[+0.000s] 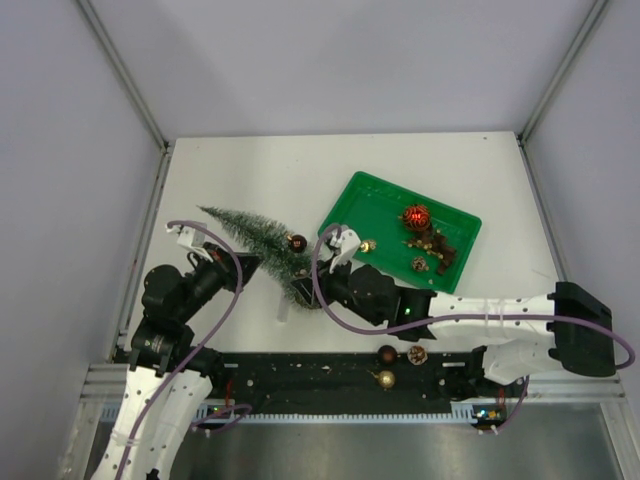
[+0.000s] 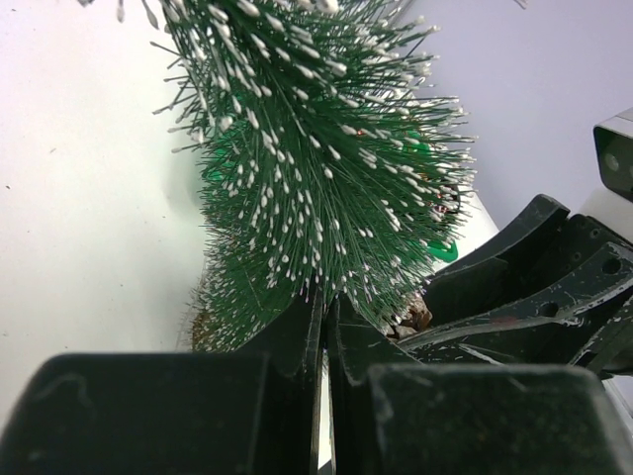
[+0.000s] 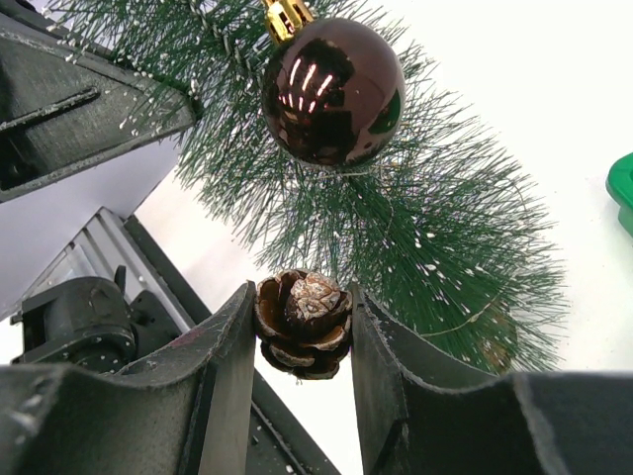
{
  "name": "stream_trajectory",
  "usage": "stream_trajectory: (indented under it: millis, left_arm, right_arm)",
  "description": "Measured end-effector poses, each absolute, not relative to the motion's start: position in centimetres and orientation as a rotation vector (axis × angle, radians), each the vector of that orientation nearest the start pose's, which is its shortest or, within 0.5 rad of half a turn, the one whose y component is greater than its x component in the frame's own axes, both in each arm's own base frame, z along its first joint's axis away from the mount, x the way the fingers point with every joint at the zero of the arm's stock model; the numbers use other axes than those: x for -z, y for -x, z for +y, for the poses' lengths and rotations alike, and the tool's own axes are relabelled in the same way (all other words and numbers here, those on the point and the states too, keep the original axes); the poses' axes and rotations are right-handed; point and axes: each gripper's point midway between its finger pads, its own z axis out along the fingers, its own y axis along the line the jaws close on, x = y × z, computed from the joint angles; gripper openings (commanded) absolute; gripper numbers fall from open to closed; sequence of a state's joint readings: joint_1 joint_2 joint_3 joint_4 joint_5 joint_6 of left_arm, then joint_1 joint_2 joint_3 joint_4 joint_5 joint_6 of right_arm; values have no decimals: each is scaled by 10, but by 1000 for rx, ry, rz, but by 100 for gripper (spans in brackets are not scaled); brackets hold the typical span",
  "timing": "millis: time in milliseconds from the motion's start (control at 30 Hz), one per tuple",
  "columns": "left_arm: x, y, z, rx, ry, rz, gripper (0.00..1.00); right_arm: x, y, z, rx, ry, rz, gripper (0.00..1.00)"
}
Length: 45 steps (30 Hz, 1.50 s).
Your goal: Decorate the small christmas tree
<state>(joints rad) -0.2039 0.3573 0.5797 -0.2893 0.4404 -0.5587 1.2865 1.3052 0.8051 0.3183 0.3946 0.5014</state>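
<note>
Christmas tree sits left of centre in the overhead view. It's tilted, tip toward upper left, base end near the green tray. We're mid-hanging. The left jaws are pinched nearly shut on its lower bristles. The right jaws clamp a pine cone just below the hung brown bauble. Next we'd nudge the cone into the branches and let go gently.

We can read no writing, label, brand, number or sign in any of the three views.
</note>
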Motion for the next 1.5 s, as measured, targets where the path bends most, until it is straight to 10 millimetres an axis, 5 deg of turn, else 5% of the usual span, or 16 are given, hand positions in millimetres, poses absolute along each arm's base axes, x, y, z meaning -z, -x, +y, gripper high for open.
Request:
stream_trajectory:
  millis: [633,867,1133,1500]
  left_arm:
    - [-268,-193,-141,954,-73,1708,0]
    - [-269,-193,-141,956,-76,1706,0]
    - [-269,-191,-142,966,-86,1707,0]
    - [-268,-191,-143,968,-88,1709,0]
  right_arm:
    - [-239,-168,431,-974,444,1702,13]
    - [-241,-174,419,-918,388,1671,13]
    - [-214,-181,387,-823,326,1709,13]
    - [-203,-181,387,-808,322,1731,21]
